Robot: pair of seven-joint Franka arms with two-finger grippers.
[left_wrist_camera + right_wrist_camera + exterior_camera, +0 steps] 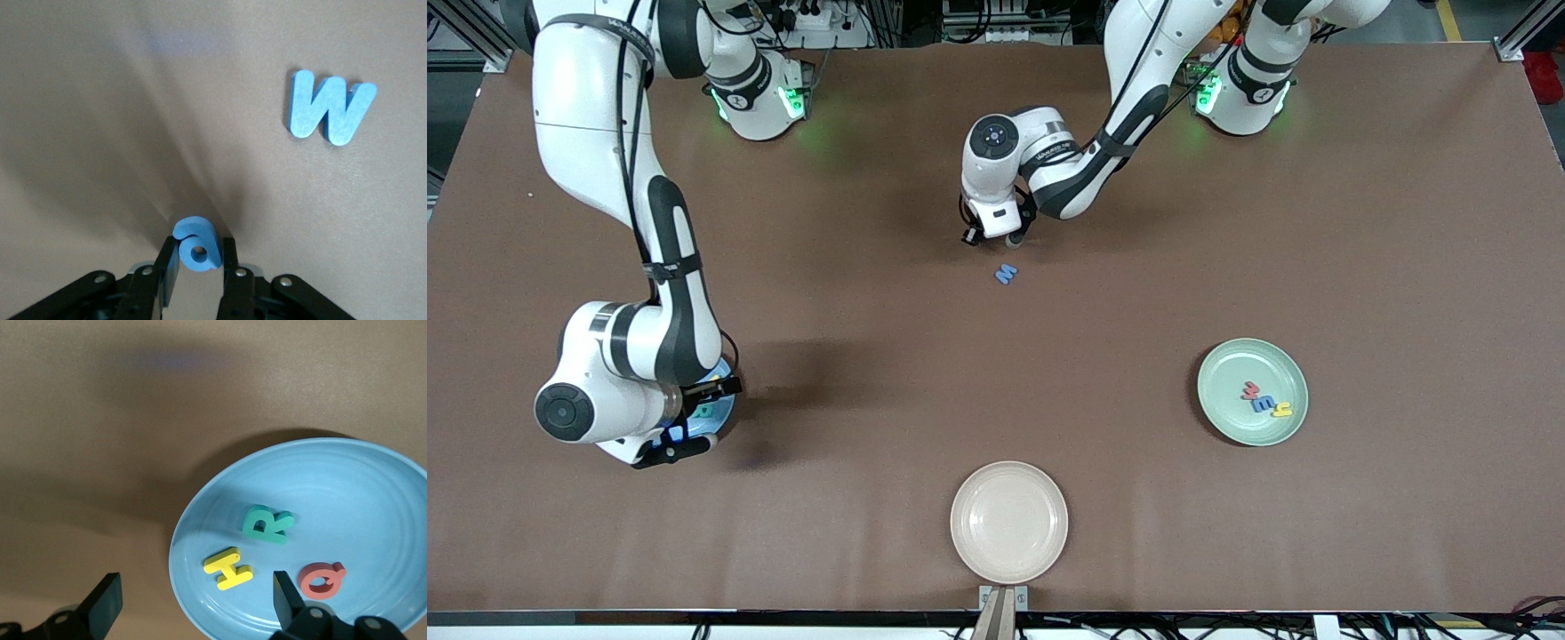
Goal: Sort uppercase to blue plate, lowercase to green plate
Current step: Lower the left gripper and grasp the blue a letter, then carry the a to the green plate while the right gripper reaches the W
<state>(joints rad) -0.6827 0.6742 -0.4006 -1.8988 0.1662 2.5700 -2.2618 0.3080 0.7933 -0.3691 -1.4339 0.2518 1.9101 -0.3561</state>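
Observation:
My left gripper (197, 252) is closing on the small blue a (197, 244), which stands on edge between the fingers, low over the middle of the table (1011, 238). The blue M (1006, 274) (330, 108) lies flat beside it, nearer the front camera. My right gripper (193, 603) hangs open over the rim of the blue plate (373, 487) (727, 411), which holds the teal R (267, 525), yellow H (229, 567) and red Q (323, 580). The green plate (1232, 418) holds the red w (1251, 389), blue m (1263, 404) and yellow h (1282, 411).
A cream plate (1008, 522) sits bare at the table's front edge, midway along it. The right arm's body covers most of the blue plate in the front view.

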